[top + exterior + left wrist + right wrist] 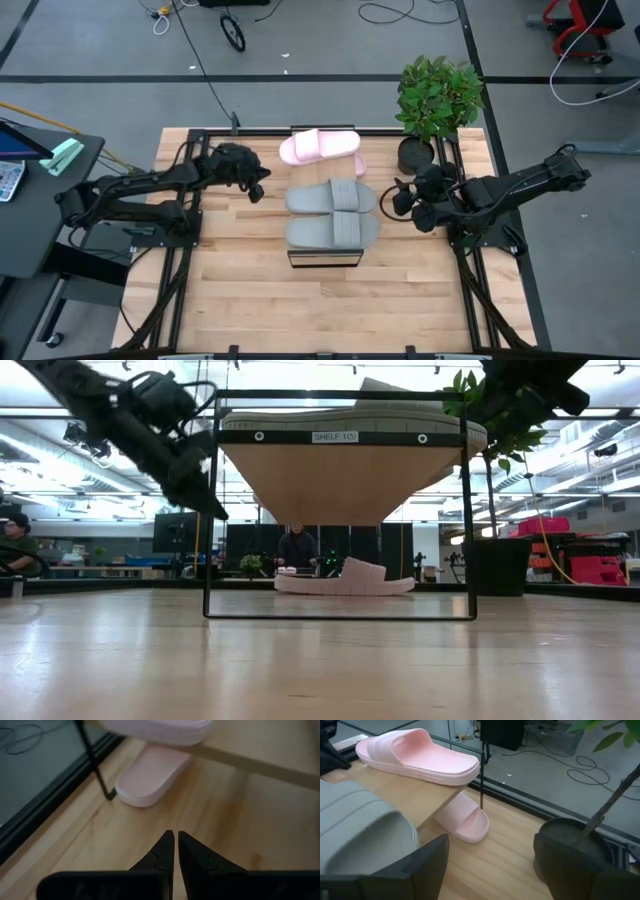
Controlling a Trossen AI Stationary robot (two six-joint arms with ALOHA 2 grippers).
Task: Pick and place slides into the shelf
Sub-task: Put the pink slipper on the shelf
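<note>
On the shelf (427,795), a pink slide (417,757) lies at the plank's far end with two grey slides (360,832) nearer, a second pink slide (465,820) rests on the table below the shelf's edge, and the right gripper (490,870) stands wide open beside a dark plant pot (575,852).

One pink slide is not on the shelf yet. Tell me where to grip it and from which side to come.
Grip the pink slide on the table across its ribbed strap, probably from the open end of the shelf near the plant pot. It lies flat and partly under the plank, so straight down is blocked. The right gripper, open, is nearest; the left gripper is shut.
</note>
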